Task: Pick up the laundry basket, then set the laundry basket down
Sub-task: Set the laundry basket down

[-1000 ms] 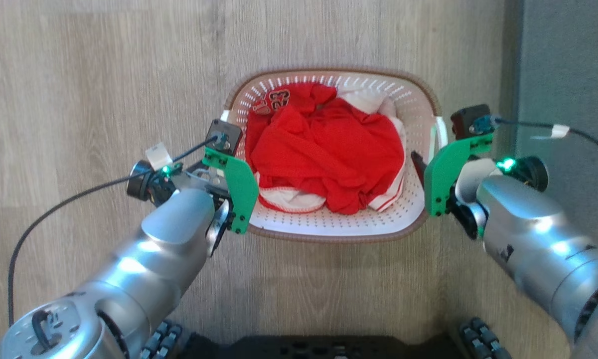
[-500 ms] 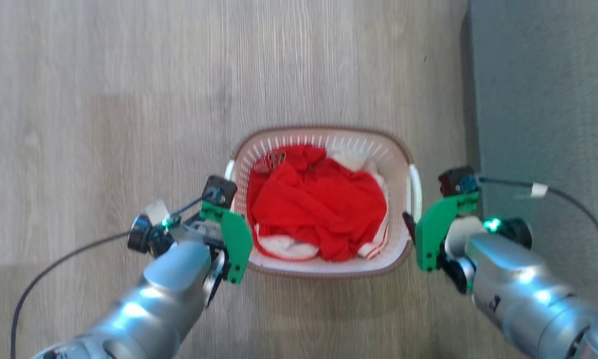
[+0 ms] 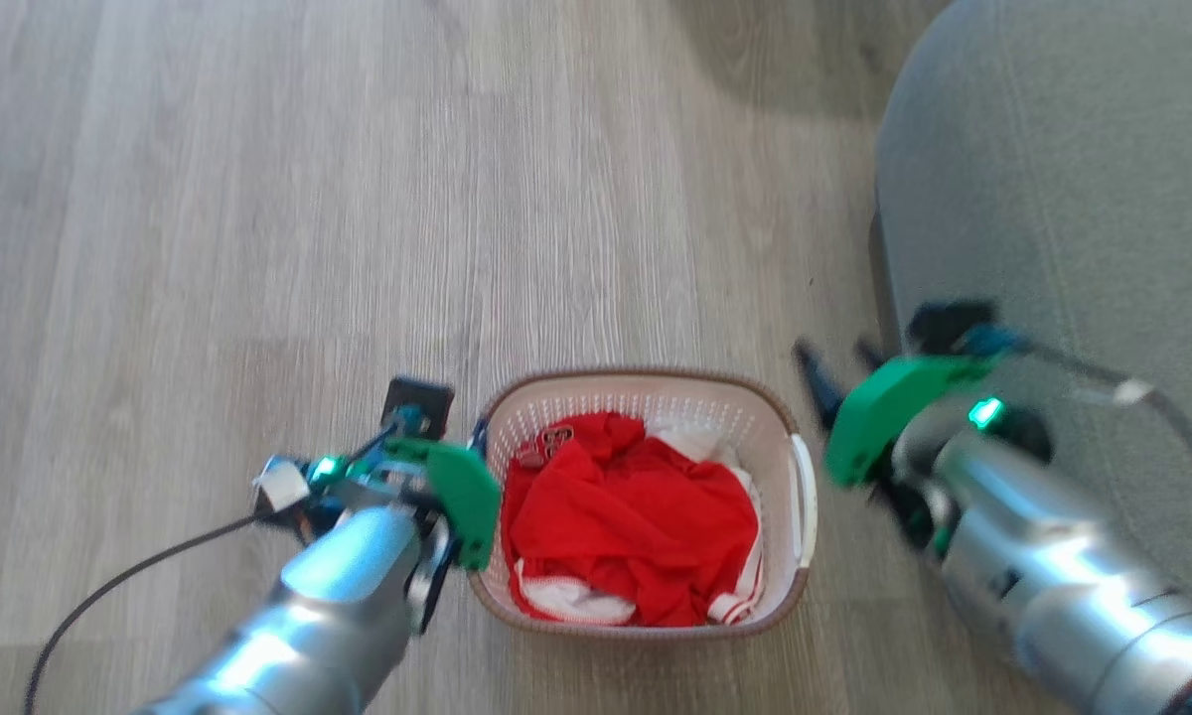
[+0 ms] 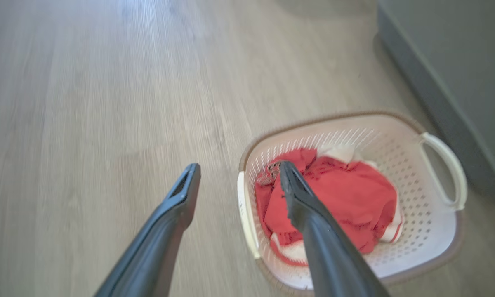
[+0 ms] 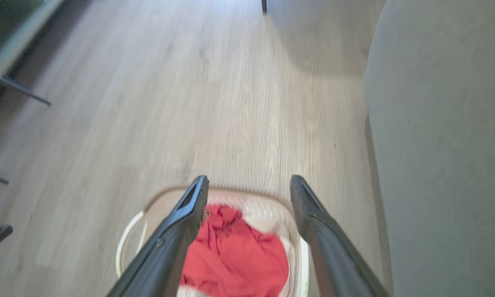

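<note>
Starting with the laundry basket [image 3: 656,400]: sitting flat on the wood floor [image 3: 258,199], loaded with red clothing [image 3: 636,516], just beside the grey sofa [image 3: 1053,199]. Lying with its long axis side to side, one short end toward each arm. Spotting the left gripper [image 4: 239,166] just above the left handle [image 4: 247,214], jaws spread wide, holding nothing. Finding the right gripper [image 3: 834,350] farther off, past the far right corner, jaws wide and empty too. Looking like the shorter reach for the left.

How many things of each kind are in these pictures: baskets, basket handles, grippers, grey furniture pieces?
Laundry basket: 1
Basket handles: 2
Grippers: 2 (left gripper, right gripper, both open)
Grey furniture: 1
Total: 6
</note>
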{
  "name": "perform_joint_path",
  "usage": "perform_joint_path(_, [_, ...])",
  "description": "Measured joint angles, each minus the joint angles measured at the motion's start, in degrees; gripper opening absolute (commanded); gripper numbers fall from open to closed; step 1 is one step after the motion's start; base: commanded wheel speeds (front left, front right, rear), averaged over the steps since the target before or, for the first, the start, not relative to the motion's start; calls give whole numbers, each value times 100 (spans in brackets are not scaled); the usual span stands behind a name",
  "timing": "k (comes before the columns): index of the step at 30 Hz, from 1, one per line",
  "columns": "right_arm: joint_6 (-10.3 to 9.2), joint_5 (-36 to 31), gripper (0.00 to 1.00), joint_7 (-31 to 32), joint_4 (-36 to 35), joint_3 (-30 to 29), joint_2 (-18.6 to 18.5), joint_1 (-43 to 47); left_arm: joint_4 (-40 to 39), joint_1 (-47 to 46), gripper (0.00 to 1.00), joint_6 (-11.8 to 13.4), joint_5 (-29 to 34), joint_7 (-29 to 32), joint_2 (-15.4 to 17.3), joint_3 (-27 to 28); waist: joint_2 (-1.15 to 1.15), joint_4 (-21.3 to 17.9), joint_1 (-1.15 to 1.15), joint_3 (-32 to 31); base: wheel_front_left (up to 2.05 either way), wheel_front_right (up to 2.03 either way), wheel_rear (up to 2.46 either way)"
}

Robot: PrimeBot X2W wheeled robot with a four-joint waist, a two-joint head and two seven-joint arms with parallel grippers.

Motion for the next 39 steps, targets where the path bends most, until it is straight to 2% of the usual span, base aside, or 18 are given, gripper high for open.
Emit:
perform_joint_path(4, [0, -1118, 100, -16, -867, -1552, -293, 164, -1194, -9, 100, 326, 748, -4, 237, 799, 0, -18, 0, -253, 0, 0, 0])
perform_joint_path(8, [0, -2425, 100, -18, -2003, -2953, -254, 969, -2592, 352, 100, 686, 1772, -13, 556, 1937, 0, -57, 0, -446, 0, 0, 0])
perform_joint_path(12, [0, -3420, 100, -19, -3075, -4077, 1, 1783, -3895, 1307, 100, 742, 2706, -21, 661, 3036, 0, -93, 0, -599, 0, 0, 0])
perform_joint_path(15, [1, -3934, 100, -23, -3871, -4593, 261, 2108, -4693, 1861, 100, 549, 3306, -22, 592, 3698, 0, -104, 0, -671, 0, 0, 0])
perform_joint_path(18, [0, -4239, 100, -29, -4590, -4914, 405, 2389, -5275, 2197, 100, 322, 3715, -23, 433, 4288, 0, -90, 0, -728, 0, 0, 0])
perform_joint_path(23, [0, -4669, 100, -56, -5514, -5188, 519, 3001, -6029, 2720, 100, 19, 4265, -48, 157, 4874, 0, -61, 0, -811, 0, 0, 0])
perform_joint_path(27, [0, -4841, 100, -64, -5711, -5335, 609, 3400, -6184, 3121, 100, -460, 4252, -48, 76, 5043, 0, -47, 0, -884, 0, 0, 0])
perform_joint_path(29, [0, -5007, 100, -64, -5713, -5333, 614, 3588, -6101, 3311, 100, -608, 4380, -48, 74, 5050, 0, -54, 0, -931, 0, 0, 0])
perform_joint_path(39, [1, -5249, 100, -64, -5491, -5424, 691, 4035, -6052, 3676, 100, -660, 4341, -48, 67, 5216, 0, -112, 0, -1025, 0, 0, 0])
